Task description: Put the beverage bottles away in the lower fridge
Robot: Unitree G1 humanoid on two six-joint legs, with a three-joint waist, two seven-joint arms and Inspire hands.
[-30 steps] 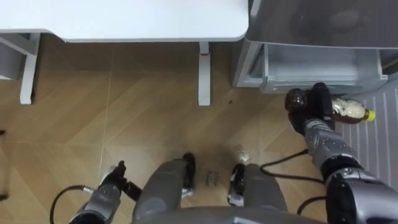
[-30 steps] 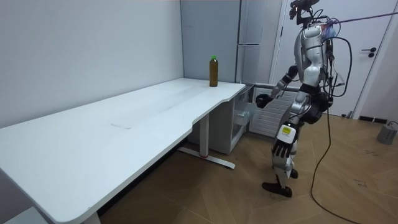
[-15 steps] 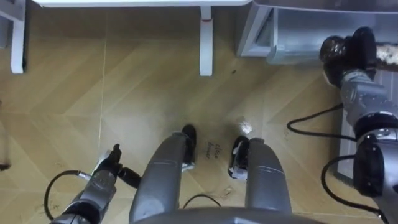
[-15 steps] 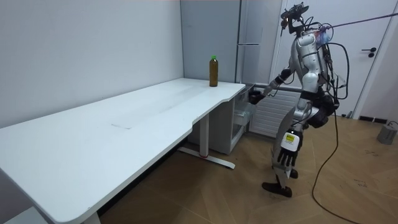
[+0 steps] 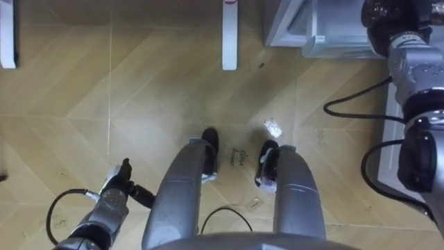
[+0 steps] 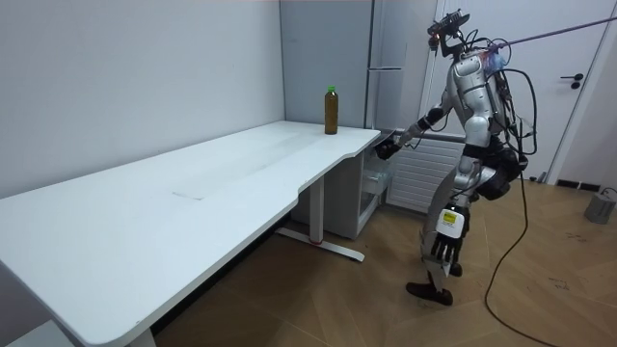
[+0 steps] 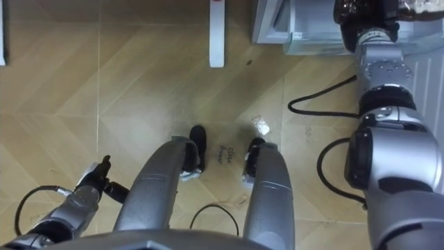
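Left hand (image 5: 114,198) at 7 o'clock, hanging by the leg, fingers loose and apart, empty; probably parked out of the way. Lower fridge drawer (image 5: 320,31) stands open at 1 o'clock. Right hand (image 7: 359,14) reaches out beside it, fingers apparently wrapped round the brown bottle (image 7: 420,7), likely lining up placement. Top edge cuts both off, so grip detail is unclear. Second bottle (image 6: 331,109) stands on the table (image 6: 241,164).

At the upper right of the eye views, the right hand (image 7: 361,15) and the brown bottle (image 7: 420,7) it grips run off the top edge, so most of the bottle is lost. The fridge (image 5: 310,36) is clipped there too. From the room view, hand and bottle are one small dark blob.
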